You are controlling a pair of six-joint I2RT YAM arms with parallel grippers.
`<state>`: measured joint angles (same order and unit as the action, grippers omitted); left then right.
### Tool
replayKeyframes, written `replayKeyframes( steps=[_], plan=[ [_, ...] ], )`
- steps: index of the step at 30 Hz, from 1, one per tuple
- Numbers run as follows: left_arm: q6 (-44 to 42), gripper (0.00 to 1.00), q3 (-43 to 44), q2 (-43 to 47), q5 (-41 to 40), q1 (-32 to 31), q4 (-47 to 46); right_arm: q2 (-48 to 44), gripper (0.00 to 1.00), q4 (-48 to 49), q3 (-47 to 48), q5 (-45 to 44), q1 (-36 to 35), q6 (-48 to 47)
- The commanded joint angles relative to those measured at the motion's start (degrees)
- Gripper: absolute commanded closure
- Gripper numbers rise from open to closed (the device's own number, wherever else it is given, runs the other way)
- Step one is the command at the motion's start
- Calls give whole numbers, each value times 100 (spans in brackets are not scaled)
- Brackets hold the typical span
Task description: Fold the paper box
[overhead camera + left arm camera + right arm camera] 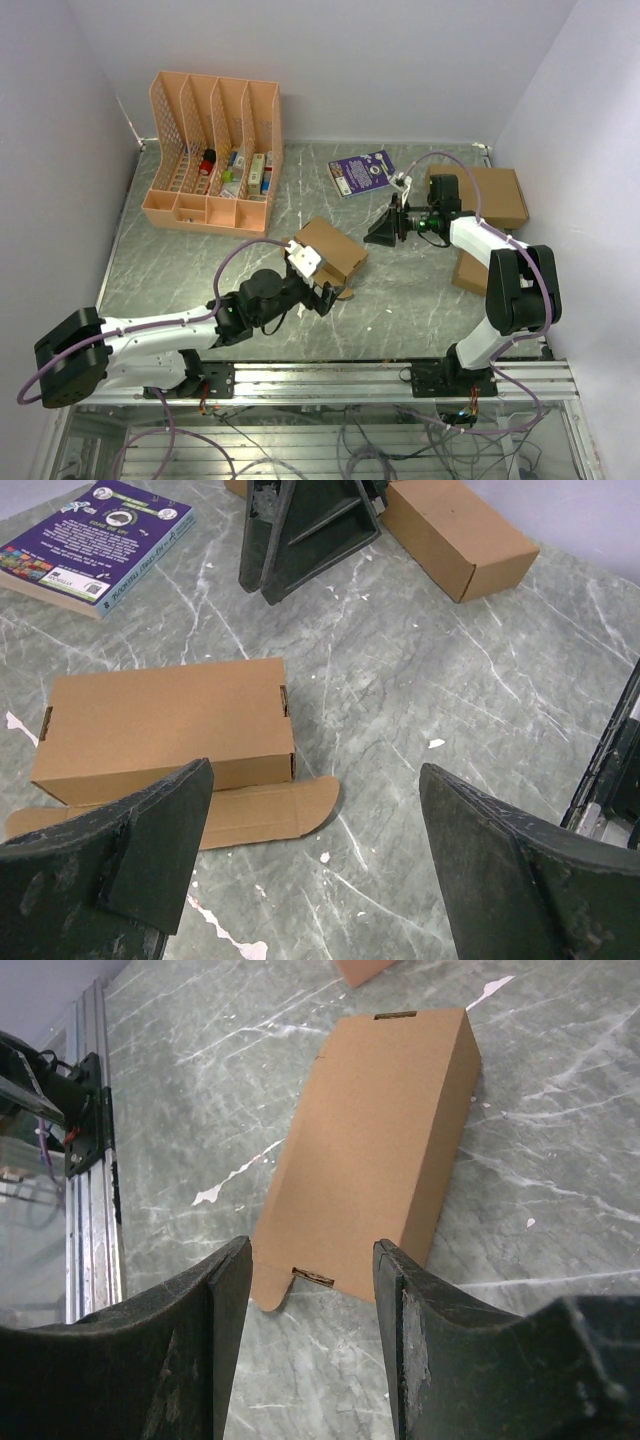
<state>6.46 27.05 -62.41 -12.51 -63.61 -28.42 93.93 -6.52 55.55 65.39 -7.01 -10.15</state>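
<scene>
**Carton up, one long flap lying loose on L hand's side**

Grey marbled desk [420,300], w/ lilac walls round it, is carrying everything. On it the paper box [332,248] is sitting abt mid-desk. It is standing up as a slim oblong carton w/ its top face closed. One long flap [262,815] is lying flat on the desk along the carton's 6 o'clock side, rounded at one end and not yet tucked. In the top view the box's long axis is running approx 10-to-4 o'clock.

L hand [322,296] is hovering at 6 o'clock of the box, fingers spread wide and gripping nothing. Its wrist cam is looking broadside at the long side, w/ the loose flap lying just ahead between the fingers.

R hand [382,230] is hanging at abt 2 o'clock of the box, near its 4 o'clock end, likewise spread and empty. Its cam is looking down the box's length, w/ the flap's rounded end showing at the near corner.

Going by that, L hand is sitting nearer the flap and facing it square, so lifting & tucking it probably falls to L. R is looking well placed to brace the end. Risk: a light carton sliding toward 12 o'clock if pushed w/o bracing.

Elsewhere, all apart from the work:
- peach organiser [215,215] standing at 10 o'clock
- purple book [362,172] lying at 1 o'clock
- bigger brown box [495,195] sitting at 2 o'clock
- small carton [468,272] lying at 3–4 o'clock
</scene>
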Motion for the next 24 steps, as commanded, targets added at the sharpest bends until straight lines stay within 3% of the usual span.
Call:
replayKeyframes(
  steps=[1,12,22,24],
  plan=[
    [27,5,108,-48,160,94,-214,58,49,216,-91,115,86,94],
    [-106,3,-187,-558,326,252,-758,346,49,270,-121,4,177,195],
    [-572,4,-631,-1140,655,277,-1355,1029,49,1529,-493,-63,219,1744],
    [-366,14,-672,-1142,643,378,-1341,1107,49,1612,-508,-99,224,1918]
  ],
)
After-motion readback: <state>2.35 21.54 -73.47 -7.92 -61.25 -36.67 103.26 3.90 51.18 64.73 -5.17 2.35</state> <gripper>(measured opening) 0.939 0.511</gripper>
